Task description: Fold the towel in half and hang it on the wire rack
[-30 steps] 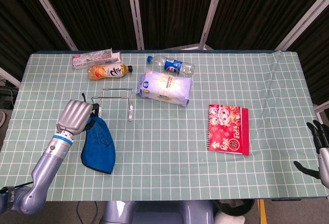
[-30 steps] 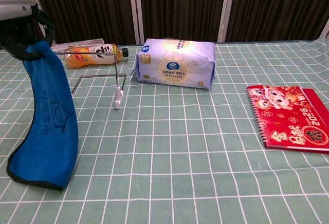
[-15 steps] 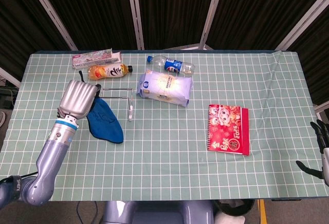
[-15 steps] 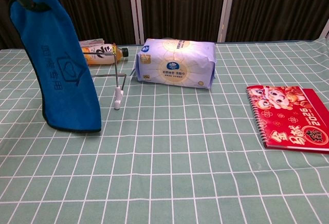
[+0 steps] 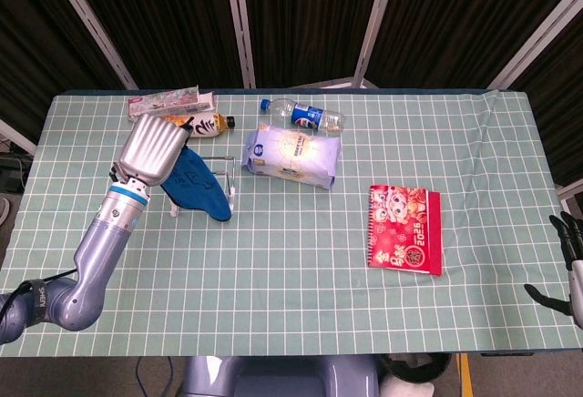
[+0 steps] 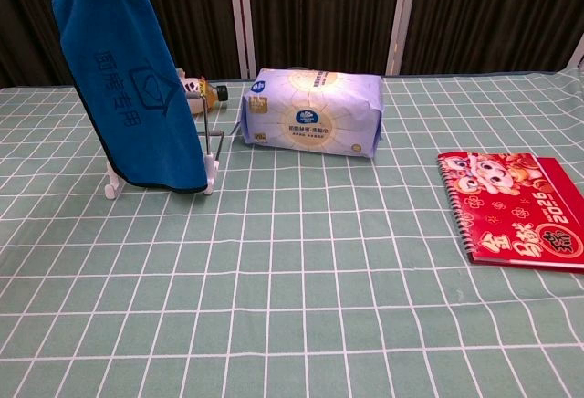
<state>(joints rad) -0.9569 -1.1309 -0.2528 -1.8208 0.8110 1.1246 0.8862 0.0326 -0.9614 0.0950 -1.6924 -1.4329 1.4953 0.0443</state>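
Over the last second the left hand (image 5: 155, 148) had carried the folded blue towel (image 6: 128, 88) up off the cloth and farther back, so that it now hung over the wire rack (image 6: 213, 155), hiding most of it, where earlier its lower end had dragged on the table (image 5: 301, 260) nearer the front edge. The left hand gripped the towel by its top. The right hand (image 5: 567, 265) stayed at the right edge, fingers spread and holding nothing, at about the same height as before.
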